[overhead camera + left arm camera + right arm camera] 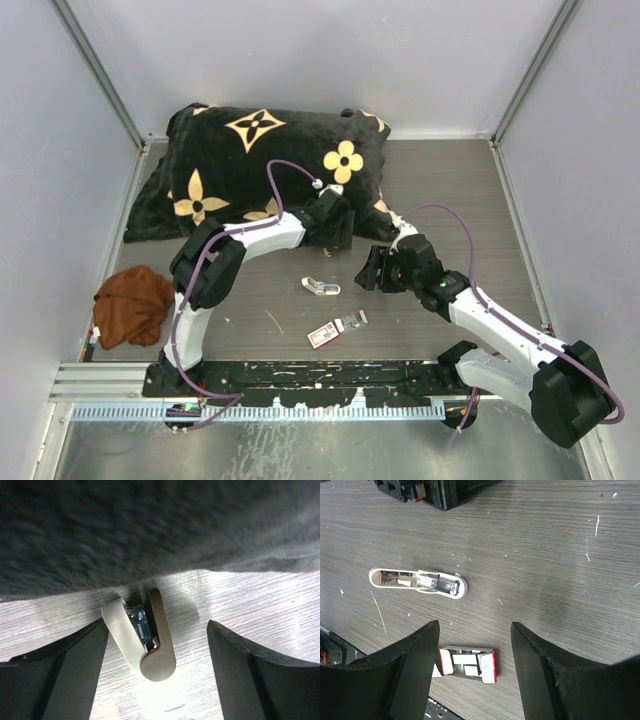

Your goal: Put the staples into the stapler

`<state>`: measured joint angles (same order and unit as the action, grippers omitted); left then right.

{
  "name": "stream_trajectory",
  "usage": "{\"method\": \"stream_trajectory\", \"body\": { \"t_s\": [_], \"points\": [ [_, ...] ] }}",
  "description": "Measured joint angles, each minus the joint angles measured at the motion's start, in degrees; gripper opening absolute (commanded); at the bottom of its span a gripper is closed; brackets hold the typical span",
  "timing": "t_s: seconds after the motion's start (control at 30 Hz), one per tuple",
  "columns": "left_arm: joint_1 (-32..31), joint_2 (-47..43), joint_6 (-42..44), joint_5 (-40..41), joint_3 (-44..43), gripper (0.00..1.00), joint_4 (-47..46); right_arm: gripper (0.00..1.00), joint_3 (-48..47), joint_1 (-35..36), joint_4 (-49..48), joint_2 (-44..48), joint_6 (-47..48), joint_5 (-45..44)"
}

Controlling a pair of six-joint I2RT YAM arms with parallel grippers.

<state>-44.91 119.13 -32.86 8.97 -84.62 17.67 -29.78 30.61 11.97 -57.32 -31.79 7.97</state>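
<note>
A cream stapler [145, 640], hinged open in a V, lies on the table at the pillow's edge. It sits between the fingers of my left gripper [157, 625], which is open and not touching it. In the top view this gripper [335, 240] is at the pillow's front edge. A second white stapler-like piece [320, 287] [417, 582] lies on its side mid-table, its cavity showing. The staples' red-and-white box [322, 335] [467, 664] lies open by its small grey tray [352, 322]. My right gripper [372, 272] [475, 625] hovers open behind and to the right of the box, holding nothing.
The black pillow [265, 165] with gold flowers fills the back of the table. A brown cloth [133, 305] lies bunched at the left edge. A metal rail [300, 378] runs along the front. One loose staple [175, 708] lies near the left fingers.
</note>
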Motion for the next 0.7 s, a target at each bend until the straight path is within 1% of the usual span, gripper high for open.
{"method": "stream_trajectory", "body": {
  "t_s": [0.13, 0.27, 0.33, 0.4, 0.53, 0.63, 0.7],
  "points": [
    [-0.9, 0.0, 3.2, 1.8, 0.4, 0.61, 0.9, 0.65, 0.0, 0.0, 0.5, 0.7, 0.0, -1.5],
    [-1.4, -1.2, 5.7, 2.8, 2.8, 0.46, 0.2, 0.65, 0.0, 0.0, 0.6, 1.8, -0.2, -2.8],
    [-1.4, -1.9, 6.6, 2.8, 3.9, 0.33, -0.3, 0.65, 0.0, 0.0, 0.6, 2.4, -0.4, -3.5],
    [-1.4, -2.5, 7.3, 2.6, 4.9, 0.24, -1.0, 0.65, 0.0, 0.0, 1.0, 2.9, -0.7, -4.2],
    [-1.5, -4.3, 10.3, 1.0, 7.4, 0.17, -2.3, 0.65, 0.0, 0.0, 3.2, 4.7, -1.9, -5.6],
    [-1.6, -7.4, 13.6, -0.9, 11.2, 0.16, -2.9, 0.65, 0.0, 0.0, 5.2, 6.6, -3.8, -6.6],
    [-1.9, -11.4, 16.9, -1.8, 15.1, 0.16, -3.5, 0.66, 0.0, 0.0, 6.6, 8.2, -6.0, -6.6]
  ]
}}
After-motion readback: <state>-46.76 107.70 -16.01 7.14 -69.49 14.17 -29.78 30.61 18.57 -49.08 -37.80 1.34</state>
